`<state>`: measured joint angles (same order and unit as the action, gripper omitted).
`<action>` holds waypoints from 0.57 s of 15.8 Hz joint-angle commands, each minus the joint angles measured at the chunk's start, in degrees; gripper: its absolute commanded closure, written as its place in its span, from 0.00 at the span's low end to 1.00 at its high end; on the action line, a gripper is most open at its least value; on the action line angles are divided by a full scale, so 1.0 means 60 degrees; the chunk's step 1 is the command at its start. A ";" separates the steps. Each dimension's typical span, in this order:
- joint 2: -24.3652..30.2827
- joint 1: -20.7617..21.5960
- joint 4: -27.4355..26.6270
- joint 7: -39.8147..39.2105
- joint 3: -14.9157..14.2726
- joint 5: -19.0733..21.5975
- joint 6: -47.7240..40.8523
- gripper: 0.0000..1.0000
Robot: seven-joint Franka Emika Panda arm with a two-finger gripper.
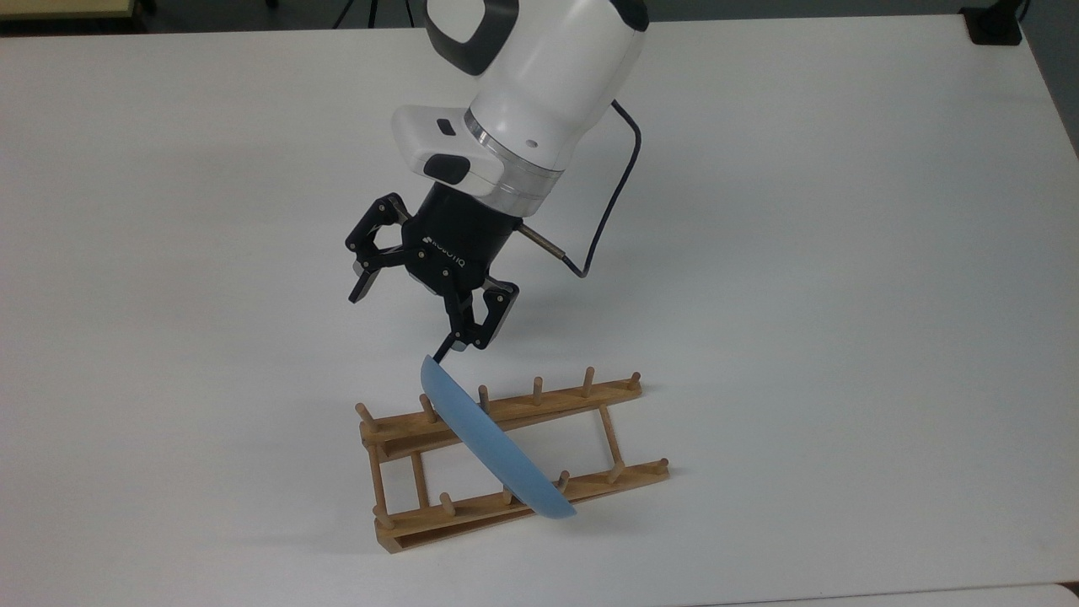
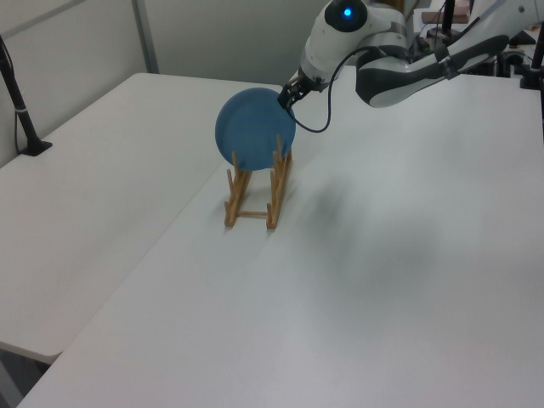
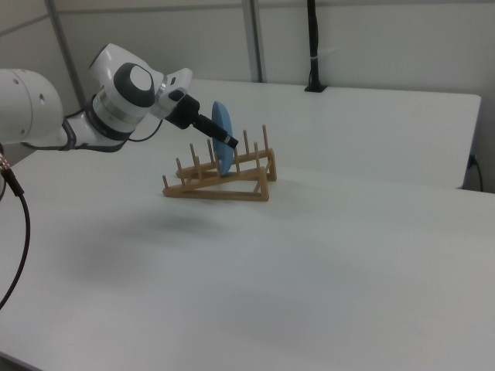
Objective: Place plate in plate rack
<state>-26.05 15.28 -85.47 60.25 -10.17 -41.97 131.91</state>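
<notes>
- In the top view, the pincer hangs over the white surface just behind the plate rack, angled down from the white arm. Its two black fingers are spread wide.
- One finger points out free toward the top view's left; the other finger's tip sits right at the upper edge of the plate, and whether it touches cannot be told.
- The light-blue plate stands on edge, seen almost edge-on in the top view. It runs diagonally across the rack, from the far rail near the top view's left down over the near rail toward the top view's right, tucked between the upright pegs.
- A dark cable loops from the wrist on the top view's right side of the arm.
- In the left view, the plate shows its round face, propped upright at the far end of the rack, with the pincer at its upper edge on the left view's right.
- In the right view, the arm reaches in from the right view's left, and the plate stands thin and upright among the pegs of the rack.
</notes>
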 commanded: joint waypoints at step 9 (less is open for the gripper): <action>0.1338 -0.0099 -0.0199 -0.1309 0.0157 0.2583 -0.0905 0.00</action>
<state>-20.43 15.30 -85.20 56.51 -9.79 -30.26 129.02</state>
